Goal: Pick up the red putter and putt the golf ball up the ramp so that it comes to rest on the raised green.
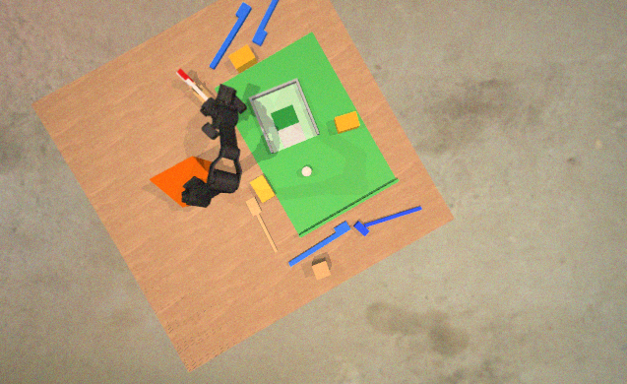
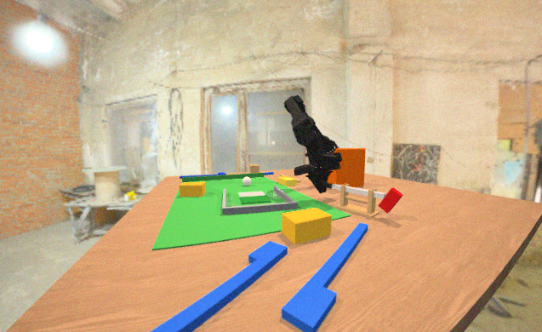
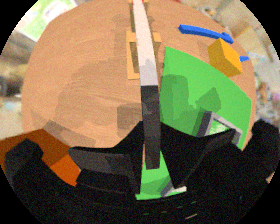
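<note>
Nearest in the exterior view lie two blue putters (image 2: 231, 289), then one of three yellow blocks (image 2: 306, 225). Four blue putters in all. Beyond, one red putter (image 2: 390, 199) rests on its wooden rack (image 2: 356, 202), the gripper (image 2: 322, 184) clamped on its dark handle. One golf ball (image 2: 247, 180) sits on the green mat (image 2: 197, 221), past the walled raised green (image 2: 254, 198).

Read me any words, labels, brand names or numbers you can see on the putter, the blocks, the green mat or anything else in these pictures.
There is no readable text in any view. The red putter, golf ball, yellow blocks, blue putters, orange box and green mat are plain colours with no markings. The dark panel on the back wall shows only blurred coloured speckles, nothing legible.
</note>
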Controlling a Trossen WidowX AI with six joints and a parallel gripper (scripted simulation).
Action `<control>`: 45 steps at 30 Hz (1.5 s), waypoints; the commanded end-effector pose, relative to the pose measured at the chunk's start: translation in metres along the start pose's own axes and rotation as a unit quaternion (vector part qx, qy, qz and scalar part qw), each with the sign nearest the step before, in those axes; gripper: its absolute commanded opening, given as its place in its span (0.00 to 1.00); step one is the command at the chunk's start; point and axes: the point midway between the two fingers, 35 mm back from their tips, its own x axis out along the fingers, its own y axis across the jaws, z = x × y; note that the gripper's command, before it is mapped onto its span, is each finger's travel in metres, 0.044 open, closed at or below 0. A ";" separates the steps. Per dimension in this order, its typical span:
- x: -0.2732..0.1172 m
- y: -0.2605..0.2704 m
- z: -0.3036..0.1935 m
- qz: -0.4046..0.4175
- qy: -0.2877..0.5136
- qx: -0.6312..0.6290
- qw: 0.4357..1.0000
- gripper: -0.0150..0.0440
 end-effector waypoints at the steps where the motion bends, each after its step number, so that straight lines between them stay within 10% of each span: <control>1: 0.000 0.000 0.000 0.000 0.000 0.000 1.000 0.29; 23: -0.097 0.000 0.028 0.000 -0.002 0.000 1.000 0.25; 45: -0.148 -0.009 -0.101 -0.037 0.022 0.323 0.945 0.25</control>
